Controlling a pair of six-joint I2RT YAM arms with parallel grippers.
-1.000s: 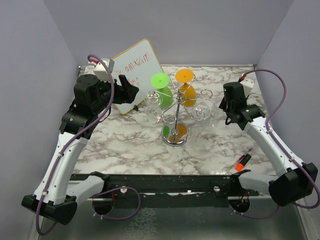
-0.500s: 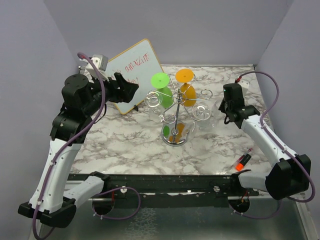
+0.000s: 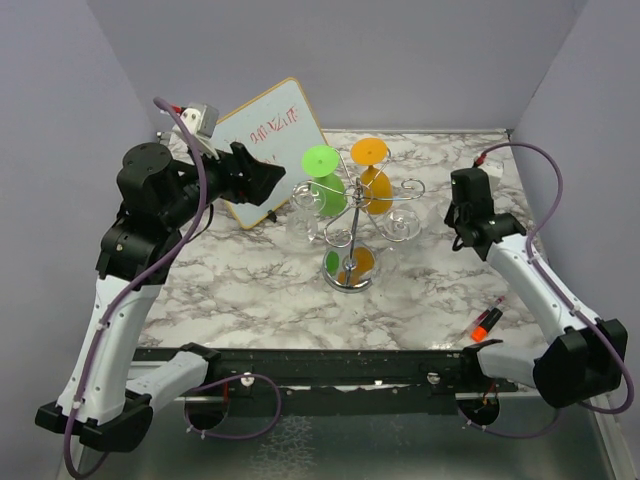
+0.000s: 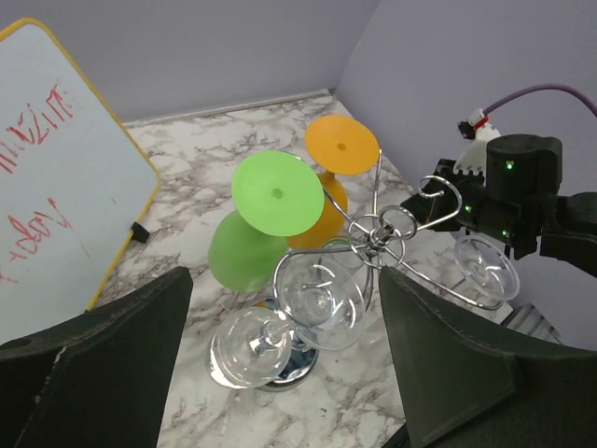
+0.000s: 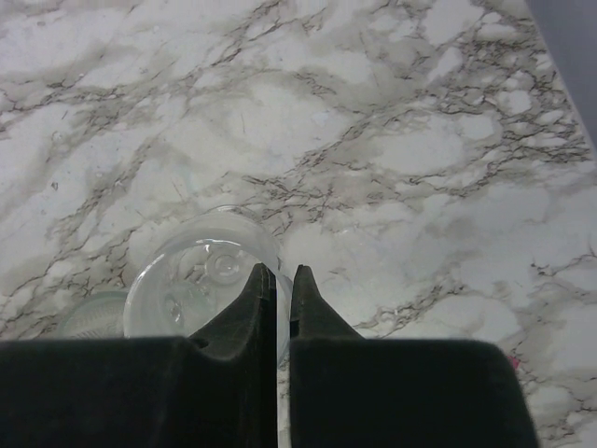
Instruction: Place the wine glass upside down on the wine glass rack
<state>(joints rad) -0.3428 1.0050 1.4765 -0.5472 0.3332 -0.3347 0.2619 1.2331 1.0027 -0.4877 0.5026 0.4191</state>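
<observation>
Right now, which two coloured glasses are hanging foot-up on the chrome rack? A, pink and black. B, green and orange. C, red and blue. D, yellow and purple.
B: the left wrist view shows a green glass and an orange glass hanging with their round feet uppermost on the rack, among clear ones.

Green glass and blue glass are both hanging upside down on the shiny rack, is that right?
Not quite: no glass is blue. Beside the green glass hangs an orange glass. Both do hang upside down on the shiny rack, as the left wrist view shows.
</observation>
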